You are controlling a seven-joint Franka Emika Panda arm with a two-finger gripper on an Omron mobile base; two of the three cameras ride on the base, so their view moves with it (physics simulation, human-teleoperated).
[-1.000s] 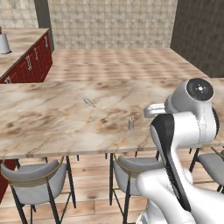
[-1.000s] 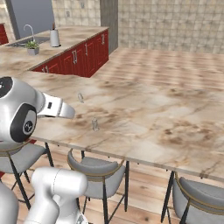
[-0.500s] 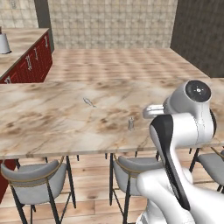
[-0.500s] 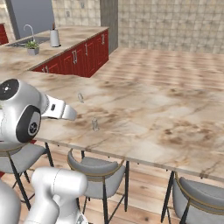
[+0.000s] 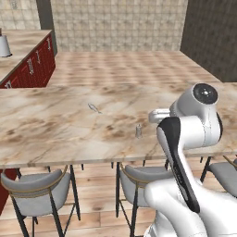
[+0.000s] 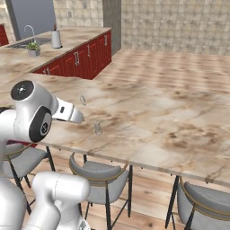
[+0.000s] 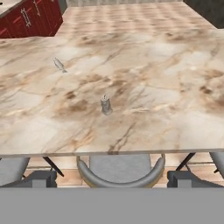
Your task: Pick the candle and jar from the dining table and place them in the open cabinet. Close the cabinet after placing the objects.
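Near the dining table's (image 5: 55, 134) front edge, the candle (image 5: 138, 131) is standing upright & untouched while we're swinging the arm a bit further toward it vs. a sec ago, gripper wide open, empty, so pickup's not started.

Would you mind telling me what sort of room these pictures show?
Most likely a rendered kitchen with a dining area: a long beige marble-topped dining table with grey padded chairs tucked under it, red base cabinets beneath a marble counter, and a sink with a curved tap.
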